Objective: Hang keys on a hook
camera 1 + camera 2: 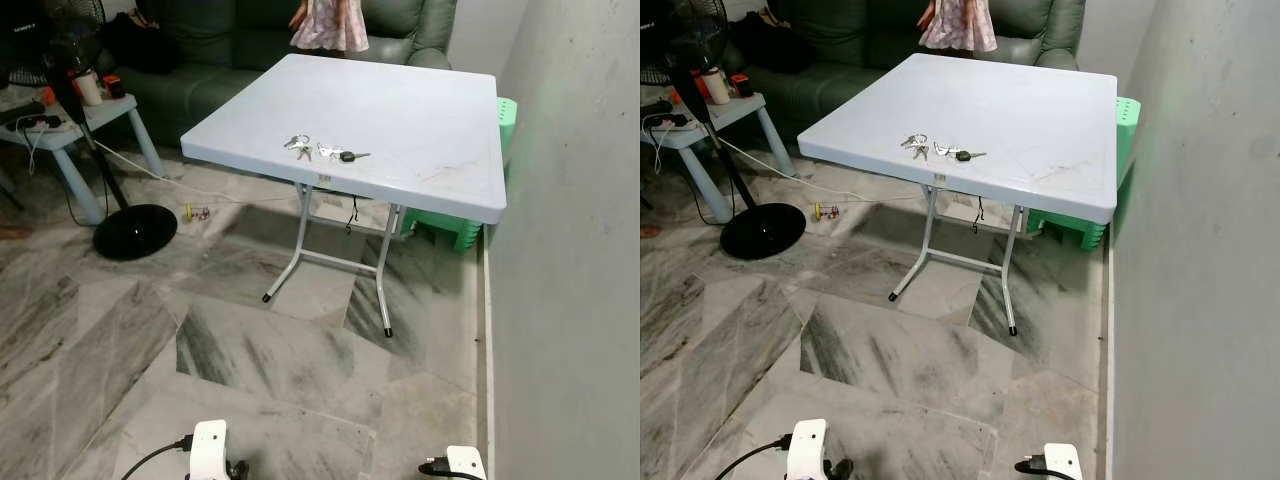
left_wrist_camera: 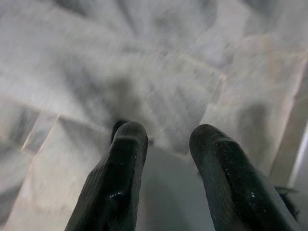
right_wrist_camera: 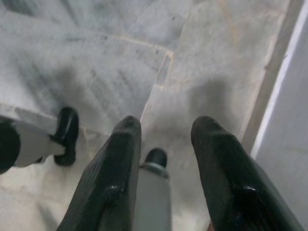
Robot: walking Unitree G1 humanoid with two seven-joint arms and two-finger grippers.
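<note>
A bunch of keys lies near the front edge of a white folding table beside a wall. Both arms hang low over the marble floor, the left claw and right claw each released and holding nothing.

A grey folding table stands on marble floor beside a sofa.

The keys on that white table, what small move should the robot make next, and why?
Probably step toward the table. The keys lie near its front edge, some way ahead across the floor, while the left claw and right claw hang open and empty, pointing at the tiles.
</note>
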